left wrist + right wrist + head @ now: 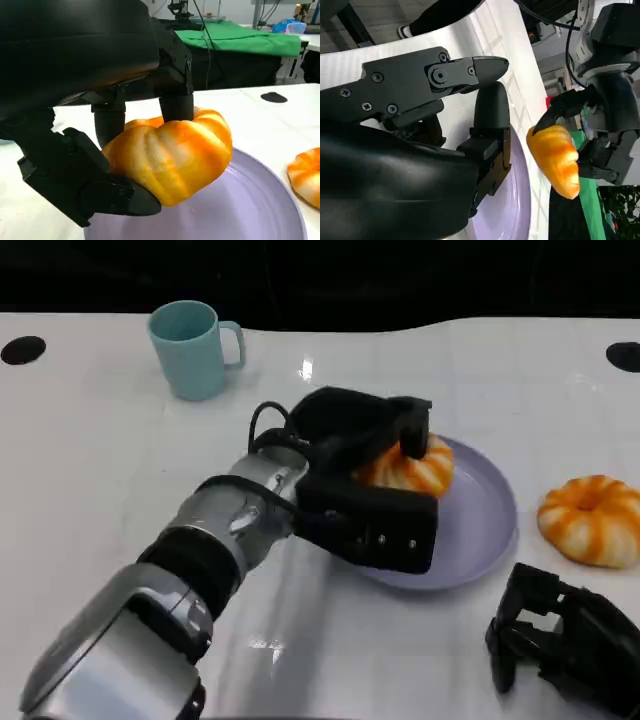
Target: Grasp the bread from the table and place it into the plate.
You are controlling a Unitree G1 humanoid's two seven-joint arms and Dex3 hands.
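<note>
Here the left hand [372,472] grips the bread [412,467] over the plate [478,540], fingers closed around it; the right hand [560,638], at four o'clock, holds nothing, fingers together.

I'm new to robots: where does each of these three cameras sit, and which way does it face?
Head view: high on the robot, looking down at the white table; silver left forearm, both black hands.
Left wrist view: behind the left hand, facing the orange ridged bread it grips above the lilac round plate.
Right wrist view: behind the right hand, turned sideways, looking across the plate.
Shared: all three show the held bread and the plate.
</note>
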